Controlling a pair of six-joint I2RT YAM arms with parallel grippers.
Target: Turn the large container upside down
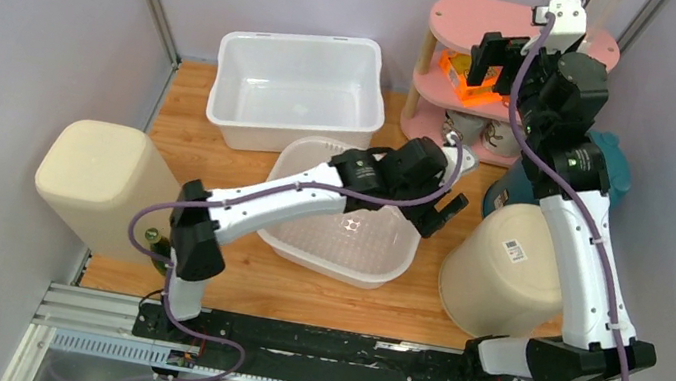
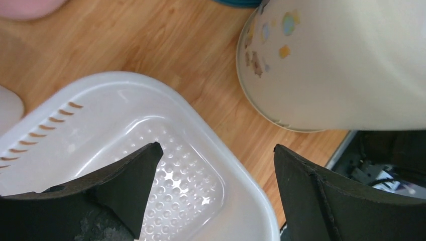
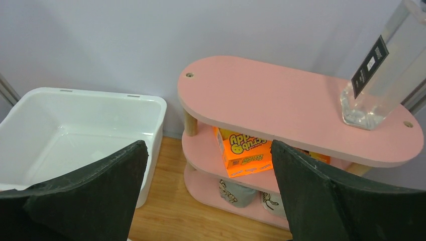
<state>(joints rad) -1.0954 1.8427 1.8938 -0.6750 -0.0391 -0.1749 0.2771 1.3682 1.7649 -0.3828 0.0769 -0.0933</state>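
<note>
One large container [image 1: 504,271], the cream bin, seems already mouth-down near the right front corner of the table [image 1: 189,143]. Just beside it, the left gripper [image 1: 445,215] hangs wide open above the perforated basket [image 1: 346,242], holding nothing. The right gripper [image 3: 208,145] is open too, by the pink shelf [image 1: 501,23]. Next, I judge: withdraw without knocking the bin

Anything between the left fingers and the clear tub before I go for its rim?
Nothing visible. The left fingers hang open just over the clear tub's right edge, with only air between. The cream bin sits close beside that edge, with bare wood between it and the tub.
</note>
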